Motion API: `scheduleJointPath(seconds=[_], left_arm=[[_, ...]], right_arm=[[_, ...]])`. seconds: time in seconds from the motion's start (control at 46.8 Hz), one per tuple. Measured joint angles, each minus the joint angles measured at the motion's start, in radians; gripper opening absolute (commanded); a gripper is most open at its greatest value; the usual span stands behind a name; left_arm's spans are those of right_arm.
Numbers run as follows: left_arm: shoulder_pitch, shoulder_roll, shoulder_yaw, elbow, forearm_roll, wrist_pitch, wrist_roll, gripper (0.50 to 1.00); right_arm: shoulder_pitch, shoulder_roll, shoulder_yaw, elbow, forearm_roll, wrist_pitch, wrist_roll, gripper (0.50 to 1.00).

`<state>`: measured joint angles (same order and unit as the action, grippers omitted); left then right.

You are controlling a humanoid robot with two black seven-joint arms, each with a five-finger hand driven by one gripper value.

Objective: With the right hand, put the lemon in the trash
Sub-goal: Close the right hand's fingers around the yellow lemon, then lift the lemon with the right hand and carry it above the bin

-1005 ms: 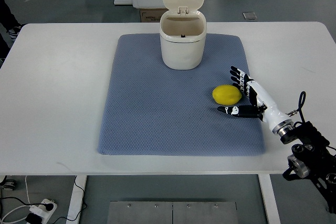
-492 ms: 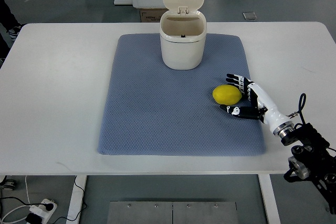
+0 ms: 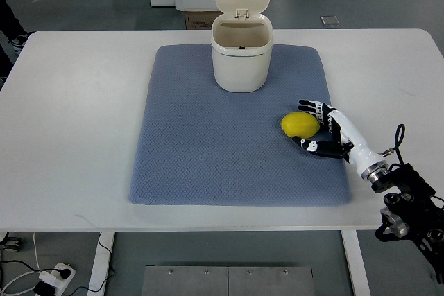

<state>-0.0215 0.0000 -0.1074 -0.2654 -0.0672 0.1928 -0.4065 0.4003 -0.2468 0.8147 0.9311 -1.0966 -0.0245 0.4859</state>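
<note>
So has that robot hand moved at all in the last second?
Yes. The right hand has crept left across the blue mat toward the lemon, its fingers now cupping closer around it. The lemon itself has not shifted.

Small yellow oval lemon, lying on its side, right of centre and nearer than the bin. Cream plastic trash bin, rounded body, standing upright toward the far side, hinged lid flipped up and open, interior visible.
</note>
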Motion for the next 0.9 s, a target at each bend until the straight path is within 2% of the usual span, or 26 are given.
scheduleJointPath(seconds=[0.064, 0.107, 0.15, 0.192, 0.449, 0.598, 0.769, 0.898], left_arm=[[0.0, 0.0, 0.0, 0.0, 0.0, 0.0, 0.0, 1.0], [0.0, 0.0, 0.0, 0.0, 0.0, 0.0, 0.0, 1.0], [0.0, 0.0, 0.0, 0.0, 0.0, 0.0, 0.0, 1.0], [0.0, 0.0, 0.0, 0.0, 0.0, 0.001, 0.0, 1.0], [0.0, 0.0, 0.0, 0.0, 0.0, 0.0, 0.0, 1.0], [0.0, 0.0, 0.0, 0.0, 0.0, 0.0, 0.0, 1.0], [0.0, 0.0, 0.0, 0.0, 0.0, 0.0, 0.0, 1.0], [0.0, 0.0, 0.0, 0.0, 0.0, 0.0, 0.0, 1.0]], right_arm=[[0.0, 0.0, -0.003, 0.0, 0.0, 0.0, 0.0, 0.747], [0.0, 0.0, -0.01, 0.0, 0.0, 0.0, 0.0, 0.686], [0.001, -0.002, -0.018, 0.0, 0.0, -0.001, 0.0, 0.613], [0.003, -0.003, -0.024, 0.0, 0.0, -0.001, 0.001, 0.502], [0.011, -0.001, -0.044, 0.0, 0.001, -0.01, -0.012, 0.5], [0.011, 0.001, -0.041, 0.0, 0.011, -0.057, -0.02, 0.5], [0.023, 0.001, -0.039, 0.0, 0.018, -0.095, -0.094, 0.5], [0.034, -0.005, -0.043, 0.004, 0.02, -0.1, -0.106, 0.5]])
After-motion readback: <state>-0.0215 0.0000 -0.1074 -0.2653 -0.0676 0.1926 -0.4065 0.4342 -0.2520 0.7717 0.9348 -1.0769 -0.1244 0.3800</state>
